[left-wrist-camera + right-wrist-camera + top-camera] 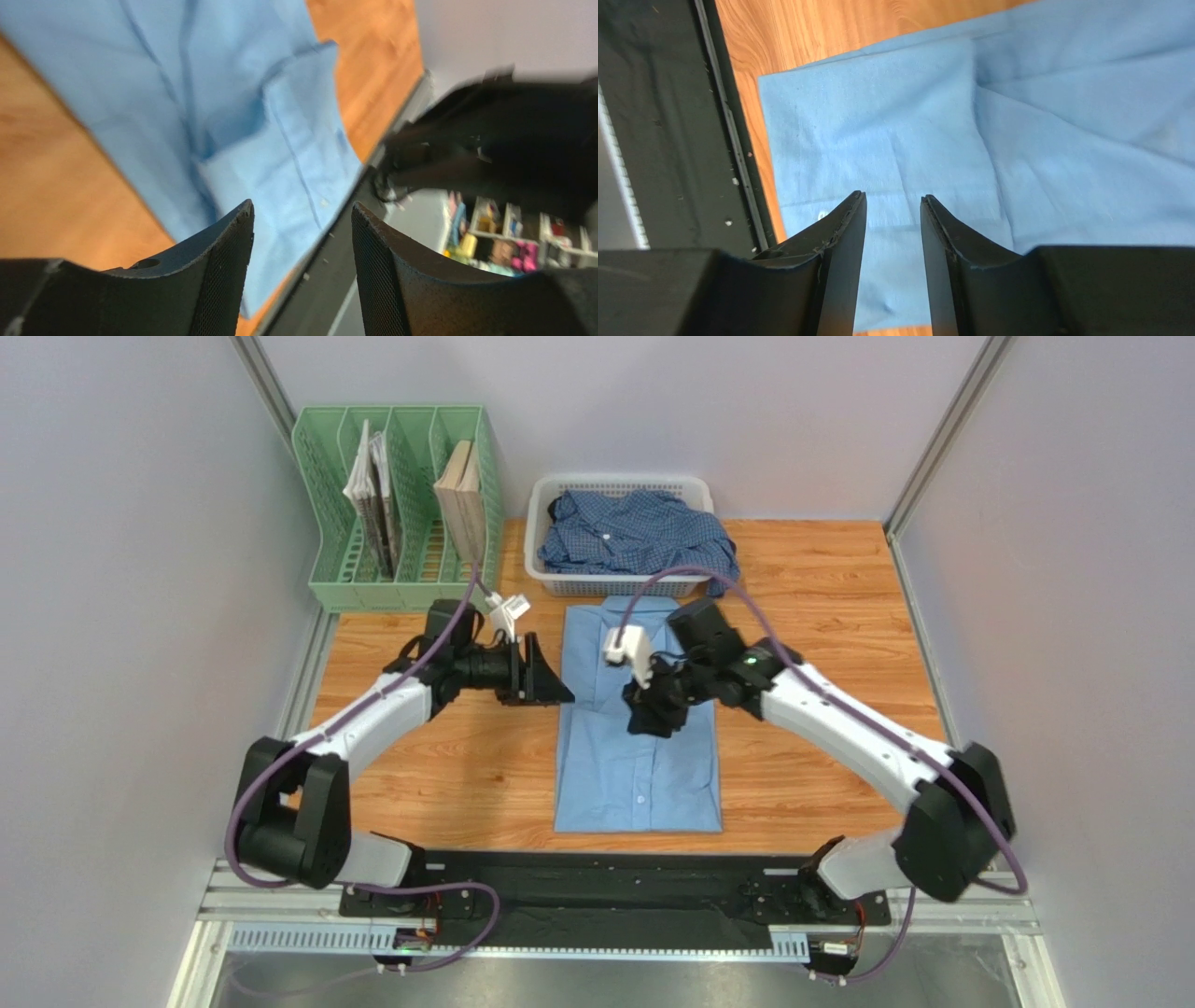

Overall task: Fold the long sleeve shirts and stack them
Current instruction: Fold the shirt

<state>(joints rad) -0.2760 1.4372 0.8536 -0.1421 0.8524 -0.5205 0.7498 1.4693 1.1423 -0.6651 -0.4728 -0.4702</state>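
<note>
Right gripper [892, 199]: fingers slightly apart, narrow gap, nothing pinched. It hovers directly over the middle of the light-blue shirt [638, 784], tips pointing down; cloth fills the right wrist view under and past both fingers. Can't tell if the tips touch the fabric.

Left gripper [302, 210]: fingers spread wider, empty. It sits raised at the shirt's left edge, so the shirt lies off its fingertips toward the other arm. Forearm stretched out nearly flat across the table [463, 770], wrist rolled sideways.

The light-blue shirt lies flat as a narrow rectangle with its sides already folded in, and a tucked layer shows in the left wrist view. Its long axis runs from the arm bases out toward the back, crossing both grippers' reach. The hem end is back toward the bases from the right gripper, the collar end beyond it.

Judgement: the right arm is nearer the cloth and centred on it, and the left only reaches the edge. A crosswise fold looks due, so each gripper would have to slide along the long axis to one end.

Farther out past both hands, the checked shirt [631, 532] is bunched unfolded in the white basket [617, 482], well apart from either gripper.
</note>
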